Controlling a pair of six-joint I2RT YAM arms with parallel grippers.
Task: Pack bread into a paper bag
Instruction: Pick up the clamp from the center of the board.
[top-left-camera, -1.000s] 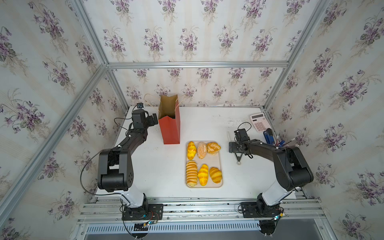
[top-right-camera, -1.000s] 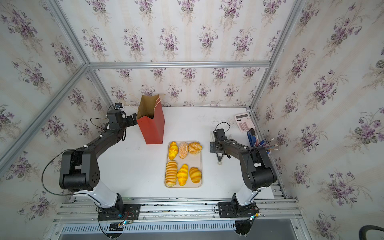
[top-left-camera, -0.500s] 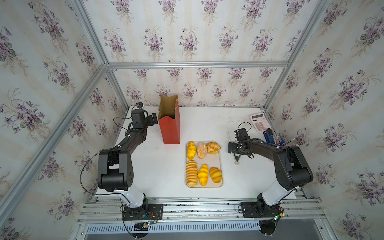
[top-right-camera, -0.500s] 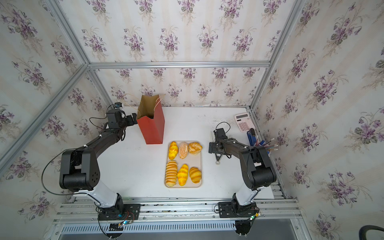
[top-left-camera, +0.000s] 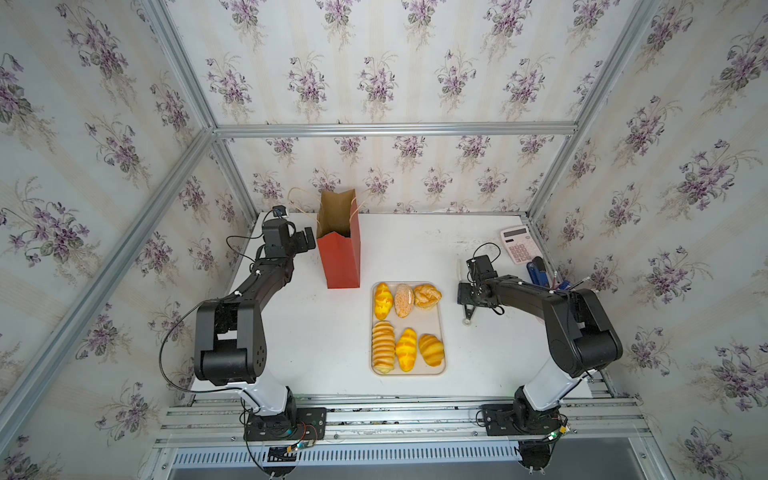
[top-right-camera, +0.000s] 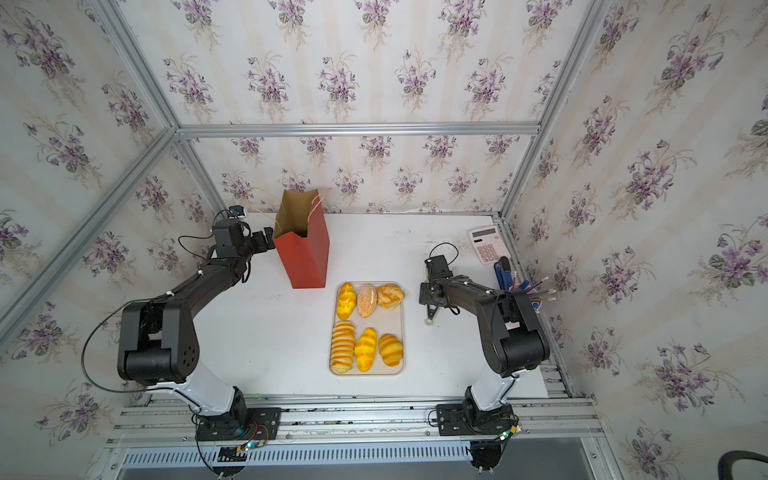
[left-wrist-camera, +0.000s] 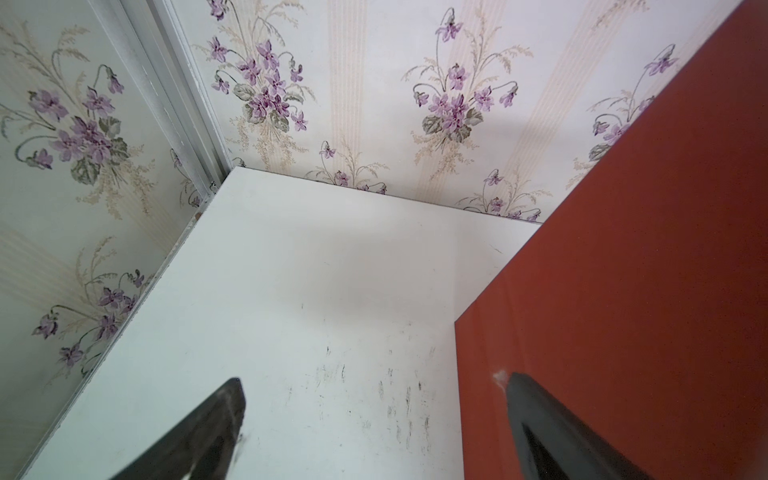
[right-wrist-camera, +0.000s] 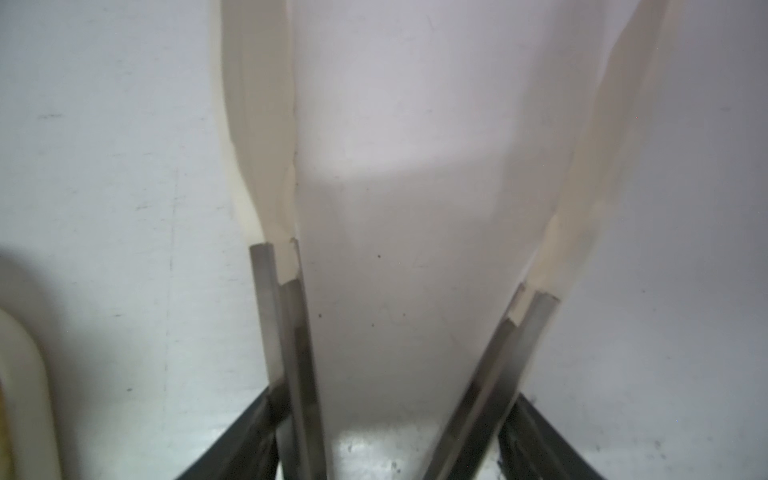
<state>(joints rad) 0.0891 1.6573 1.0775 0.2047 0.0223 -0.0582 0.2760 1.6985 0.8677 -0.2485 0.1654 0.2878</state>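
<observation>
R gripper (top-left-camera: 468, 294): jaws bear on both steel arms of the tongs (right-wrist-camera: 286, 324), about half squeezed. The tongs' pale tips (right-wrist-camera: 257, 124) stand apart, nothing btwn them, over bare table (top-left-camera: 324, 332) at centre-right. L gripper (left-wrist-camera: 374, 380) gapes wide and empty, one finger (left-wrist-camera: 540, 415) at, perhaps touching, the red paper bag (top-left-camera: 338, 257), upright at upper centre. The bread (top-left-camera: 406, 349), six pcs, lies on the beige tray (top-left-camera: 432, 322) mid-frame, none bagged. Loaves look light, glossy, prob. slippery: pinch across the middle. Bag thin, tippy: steady its side.
</observation>
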